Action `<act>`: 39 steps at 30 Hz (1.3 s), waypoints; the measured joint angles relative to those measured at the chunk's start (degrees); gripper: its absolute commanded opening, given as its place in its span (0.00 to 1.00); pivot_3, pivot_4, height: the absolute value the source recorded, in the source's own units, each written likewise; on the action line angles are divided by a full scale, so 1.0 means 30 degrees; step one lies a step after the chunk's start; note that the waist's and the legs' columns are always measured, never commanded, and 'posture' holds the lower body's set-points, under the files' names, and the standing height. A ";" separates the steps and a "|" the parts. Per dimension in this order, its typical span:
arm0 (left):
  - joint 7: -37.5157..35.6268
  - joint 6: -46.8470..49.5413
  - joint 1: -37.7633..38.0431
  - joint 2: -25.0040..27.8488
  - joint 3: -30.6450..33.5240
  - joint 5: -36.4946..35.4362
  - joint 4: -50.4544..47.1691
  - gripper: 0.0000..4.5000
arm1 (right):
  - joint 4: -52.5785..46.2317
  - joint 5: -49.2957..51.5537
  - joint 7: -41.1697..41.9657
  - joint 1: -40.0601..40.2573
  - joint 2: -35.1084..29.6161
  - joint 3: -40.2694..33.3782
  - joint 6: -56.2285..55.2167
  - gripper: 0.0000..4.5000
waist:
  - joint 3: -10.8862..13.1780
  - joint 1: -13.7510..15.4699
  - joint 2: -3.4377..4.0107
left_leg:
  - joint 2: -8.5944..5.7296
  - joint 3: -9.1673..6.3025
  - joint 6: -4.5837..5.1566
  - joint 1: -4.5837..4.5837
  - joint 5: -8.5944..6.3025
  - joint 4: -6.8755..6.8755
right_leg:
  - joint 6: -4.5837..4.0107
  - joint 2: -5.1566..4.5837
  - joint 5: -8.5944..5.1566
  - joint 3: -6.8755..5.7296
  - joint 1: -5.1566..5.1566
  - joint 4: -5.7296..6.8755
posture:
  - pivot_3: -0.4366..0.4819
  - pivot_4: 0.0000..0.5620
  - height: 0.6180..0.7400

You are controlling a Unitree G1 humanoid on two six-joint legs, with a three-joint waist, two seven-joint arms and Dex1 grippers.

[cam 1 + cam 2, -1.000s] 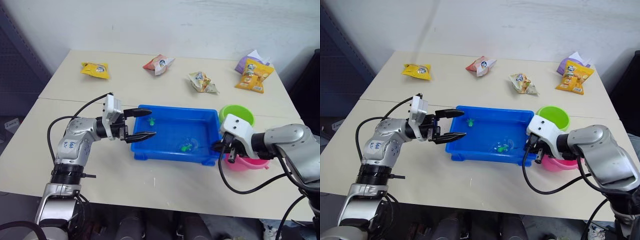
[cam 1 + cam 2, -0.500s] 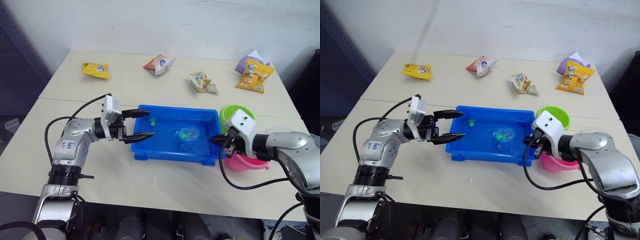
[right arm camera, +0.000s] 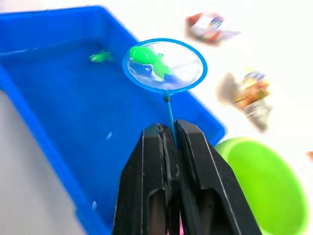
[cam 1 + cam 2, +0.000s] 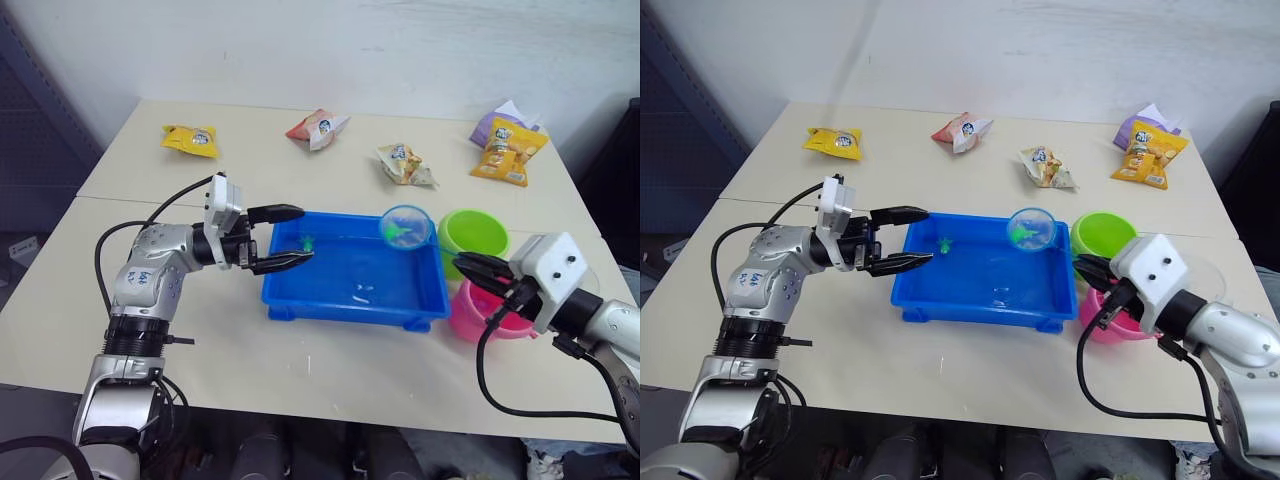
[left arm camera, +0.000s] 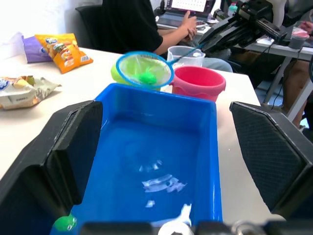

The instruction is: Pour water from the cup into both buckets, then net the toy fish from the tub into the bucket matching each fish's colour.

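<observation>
The blue tub (image 4: 345, 306) sits mid-table, holding water and one green toy fish (image 4: 306, 241) near its far left corner. My right gripper (image 4: 466, 271) is shut on the thin handle of the net (image 4: 405, 227). The net's light blue hoop hangs above the tub's far right corner with a green fish (image 3: 146, 56) lying in it. The green bucket (image 4: 473, 232) stands just right of the hoop, and the pink bucket (image 4: 478, 312) is nearer, under my right gripper. The clear cup (image 5: 186, 53) stands behind the pink bucket. My left gripper (image 4: 303, 235) is open over the tub's left rim.
Snack packets lie along the far side of the table: yellow (image 4: 190, 138), red and white (image 4: 318, 127), pale green (image 4: 405, 165), orange (image 4: 510, 150) and purple (image 4: 503, 118). A seated person (image 5: 132, 24) at a laptop is beyond the table's right end.
My right gripper has drawn back to the right and lifted the net out of the water with a green fish in it, towards the green bucket. The left gripper has barely moved.
</observation>
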 measured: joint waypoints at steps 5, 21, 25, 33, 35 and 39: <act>-0.0146 -0.0060 -0.0214 -0.0199 -0.0083 0.0034 0.0515 1.00 | 0.0709 -0.1452 -0.0873 0.1737 0.0111 -0.1359 -0.2791 0.00 | 0.0000 0.0047 -0.0001 | -0.0009 0.0002 -0.0001 0.0001 0.0001 0.0003 | 0.0000 -0.0003 0.0000 0.0003 0.0003 -0.0006 | 0.48 0.27 0.98; 0.0208 0.0618 -0.0574 -0.0816 -0.0206 0.0019 0.0200 1.00 | 0.8374 -0.6852 -0.2711 0.2826 -0.2090 -0.2718 -1.1796 0.00 | 0.0000 0.0017 -0.0001 | -0.0006 0.0016 -0.0004 0.0028 0.0003 0.0002 | 0.0002 0.0002 0.0000 0.0023 0.0017 -0.0005 | 0.48 0.27 0.98; 0.0355 0.0912 -0.0664 -0.0988 -0.0231 0.0006 -0.0415 1.00 | 1.1698 -1.0147 -0.4911 0.2268 -0.3125 -0.1299 -1.5616 0.00 | -0.0001 -0.0036 0.0003 | -0.0007 0.0031 -0.0019 0.0038 0.0012 0.0006 | 0.0002 0.0001 0.0000 0.0038 0.0017 0.0006 | 0.48 0.27 0.98; 0.0398 0.0976 -0.0661 -0.1019 -0.0243 0.0007 -0.0504 1.00 | 1.4708 -1.4657 -0.9149 0.1574 -0.4755 0.0096 -2.0099 0.00 | -0.0003 -0.0030 0.0008 | 0.0002 0.0033 -0.0041 0.0045 0.0025 0.0006 | 0.0001 0.0010 -0.0001 0.0044 0.0016 0.0010 | 0.48 0.27 0.98; 0.0394 0.0975 -0.0657 -0.1019 -0.0250 0.0008 -0.0553 1.00 | 1.5226 -1.6208 -1.0361 0.1447 -0.5393 0.0723 -2.0940 0.00 | -0.0002 -0.0022 0.0008 | 0.0003 0.0032 -0.0043 0.0044 0.0026 0.0006 | 0.0001 0.0010 -0.0001 0.0044 0.0016 0.0008 | 0.48 0.27 0.98; 0.0334 0.0878 -0.0656 -0.1015 -0.0317 0.0027 -0.0558 1.00 | 1.5360 -1.9224 -1.2805 0.1436 -0.6538 0.1288 -2.1537 0.00 | -0.0003 -0.0021 0.0009 | 0.0005 0.0034 -0.0049 0.0044 0.0030 0.0006 | 0.0001 0.0015 -0.0002 0.0048 0.0015 0.0007 | 0.48 0.27 0.98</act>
